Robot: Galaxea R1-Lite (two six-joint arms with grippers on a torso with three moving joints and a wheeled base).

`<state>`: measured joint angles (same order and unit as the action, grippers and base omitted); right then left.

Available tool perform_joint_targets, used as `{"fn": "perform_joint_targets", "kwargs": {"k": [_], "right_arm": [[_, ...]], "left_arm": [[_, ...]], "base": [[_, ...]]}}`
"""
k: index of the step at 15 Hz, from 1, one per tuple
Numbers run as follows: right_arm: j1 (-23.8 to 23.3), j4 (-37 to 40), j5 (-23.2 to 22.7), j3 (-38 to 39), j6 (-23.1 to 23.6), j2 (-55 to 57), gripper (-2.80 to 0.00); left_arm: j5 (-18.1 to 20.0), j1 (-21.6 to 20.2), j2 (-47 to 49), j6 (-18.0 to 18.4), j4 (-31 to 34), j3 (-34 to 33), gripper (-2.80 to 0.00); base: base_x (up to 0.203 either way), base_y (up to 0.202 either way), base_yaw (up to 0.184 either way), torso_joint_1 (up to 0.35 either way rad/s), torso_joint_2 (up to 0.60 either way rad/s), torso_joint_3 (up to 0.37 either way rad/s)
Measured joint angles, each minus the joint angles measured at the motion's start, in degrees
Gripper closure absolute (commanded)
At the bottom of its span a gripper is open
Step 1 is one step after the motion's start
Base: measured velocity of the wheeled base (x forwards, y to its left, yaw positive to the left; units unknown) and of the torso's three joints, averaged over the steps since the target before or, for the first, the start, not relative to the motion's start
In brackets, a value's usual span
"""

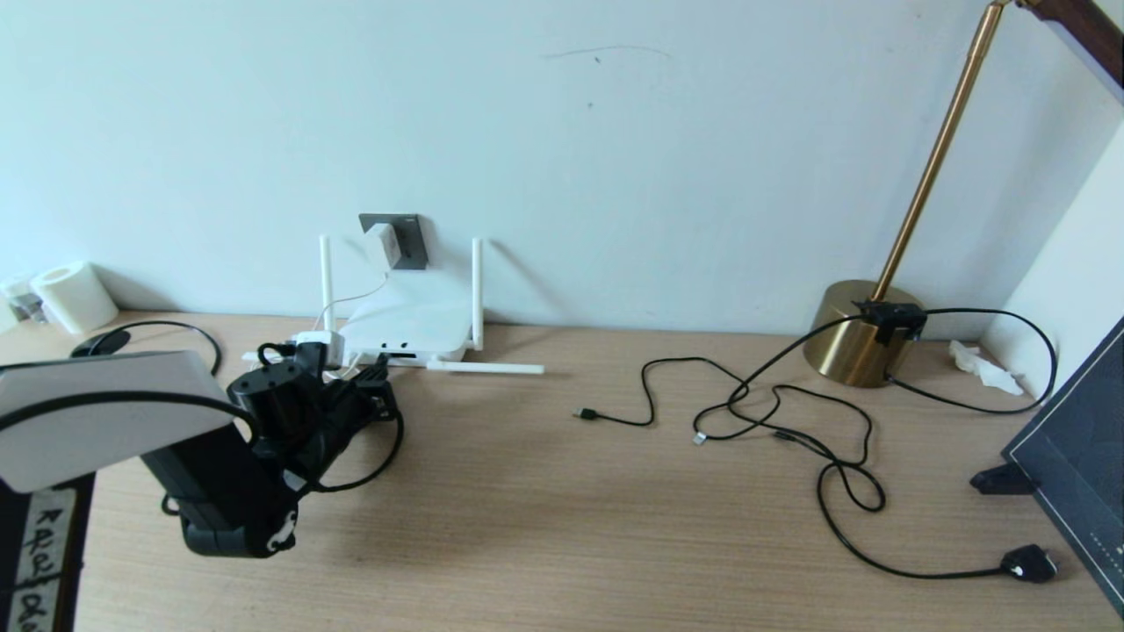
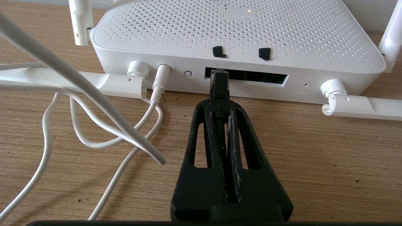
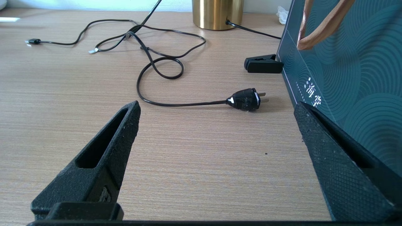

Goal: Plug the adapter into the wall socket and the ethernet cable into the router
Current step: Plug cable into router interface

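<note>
The adapter [image 1: 381, 245] was already sitting in the socket [image 1: 406, 230] on the wall, so that half looked done. The left gripper [image 2: 220, 103] was down at desk level right in front of the router [image 2: 238, 34], fingers pinched tight on the plug of the ethernet cable [image 2: 219, 84]. It held the plug by its back end, probably so the nose stayed free to go in. The tip was at the mouth of the leftmost port in the dark slot, looking partly in; whether it had clicked home couldn't be told. The thin white cord [image 2: 157, 91] was plugged in just beside it, clear of the fingers. The right gripper [image 3: 216, 147] sat parked off to the right over bare desk [image 3: 194, 163], fingers wide apart and holding nothing, near a black power plug [image 3: 246, 99].
</note>
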<state>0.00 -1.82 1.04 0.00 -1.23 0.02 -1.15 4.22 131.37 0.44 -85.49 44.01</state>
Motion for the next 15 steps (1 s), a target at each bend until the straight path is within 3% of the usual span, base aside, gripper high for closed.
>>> {"fn": "perform_joint_targets", "kwargs": {"k": [15], "right_arm": [[0.0, 0.0, 0.0, 0.0, 0.02, 0.0, -2.8]], "left_arm": [[-0.03, -0.69, 0.41, 0.0, -0.06, 0.37, 0.0]], "base": [[0.0, 0.0, 0.0, 0.0, 0.0, 0.0]]}}
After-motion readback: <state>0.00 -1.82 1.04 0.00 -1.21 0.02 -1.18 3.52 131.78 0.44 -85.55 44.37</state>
